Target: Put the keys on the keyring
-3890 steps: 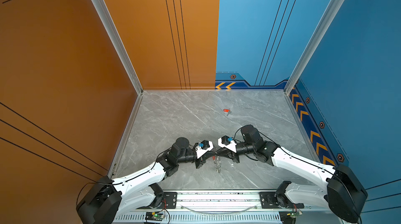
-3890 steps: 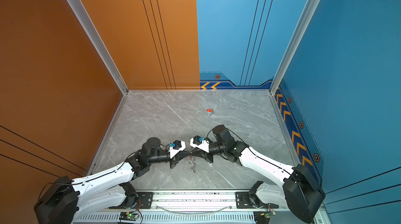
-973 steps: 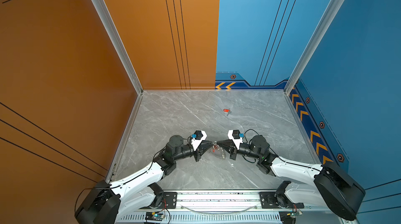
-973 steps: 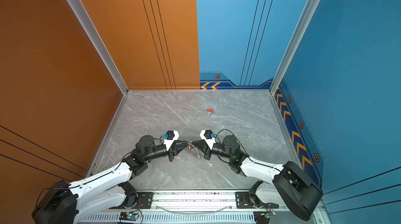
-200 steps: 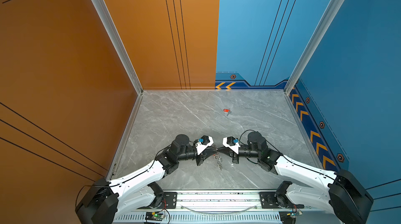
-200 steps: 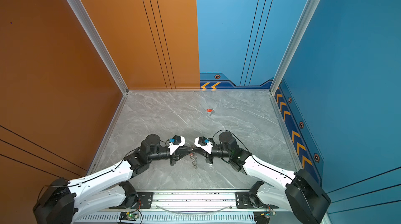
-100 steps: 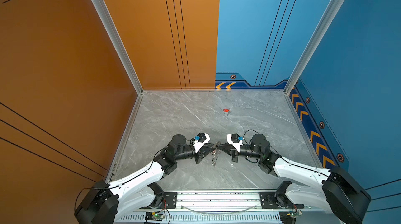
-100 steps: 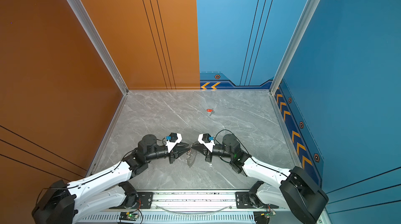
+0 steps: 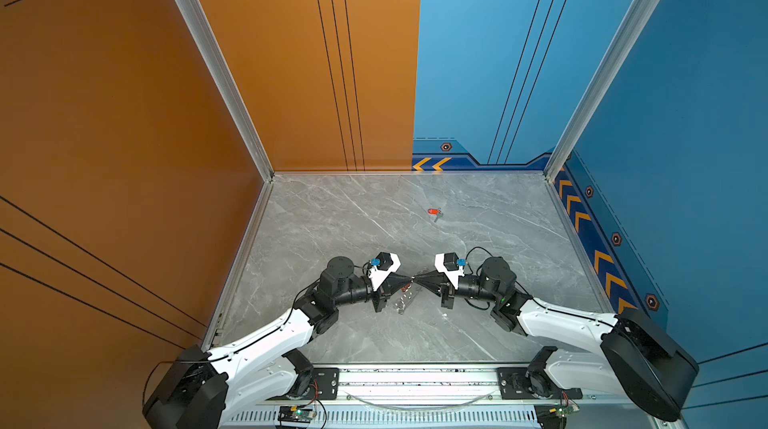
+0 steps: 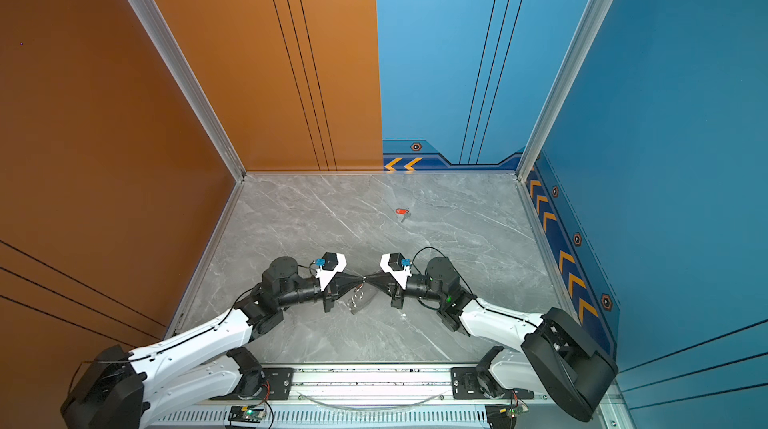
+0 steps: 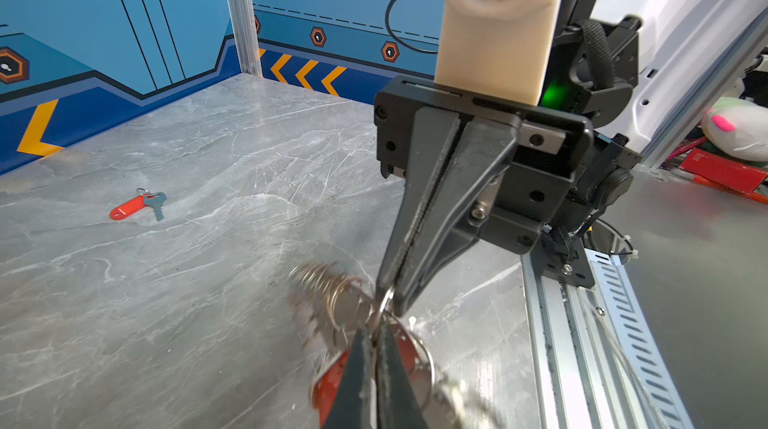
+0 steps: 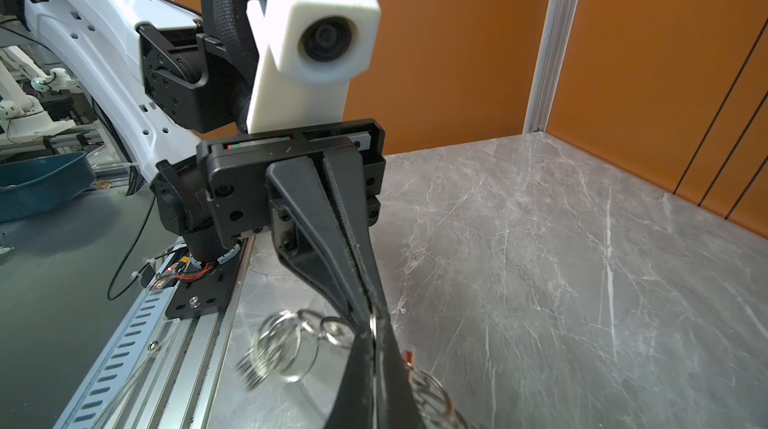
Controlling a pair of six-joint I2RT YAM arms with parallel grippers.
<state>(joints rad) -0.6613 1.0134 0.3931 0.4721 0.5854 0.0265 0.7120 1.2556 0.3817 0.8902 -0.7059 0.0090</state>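
Both grippers nose to nose over the desk, keyring hanging at the tips.

I see the left gripper point(image 9: 408, 279) and right gripper point(image 9: 418, 280) meeting tip to tip near the front middle of the desk point(image 9: 332, 223). Both sets of jaws are pressed together, each pinching a silver split ring of the keyring point(image 9: 404, 299) (wrist views show metal right at the tips). The rest of the keyring dangles below them, blurred in both wrist views, and I cannot tell whether it touches the desk. The near key point(image 11: 330, 383) shows only its red tag, in that cluster just beside the left jaws; I cannot tell whether it is threaded on. The far key point(image 9: 434, 211) lies flat on the desk, well apart, towards the back wall, with its red tag and small ring attached.
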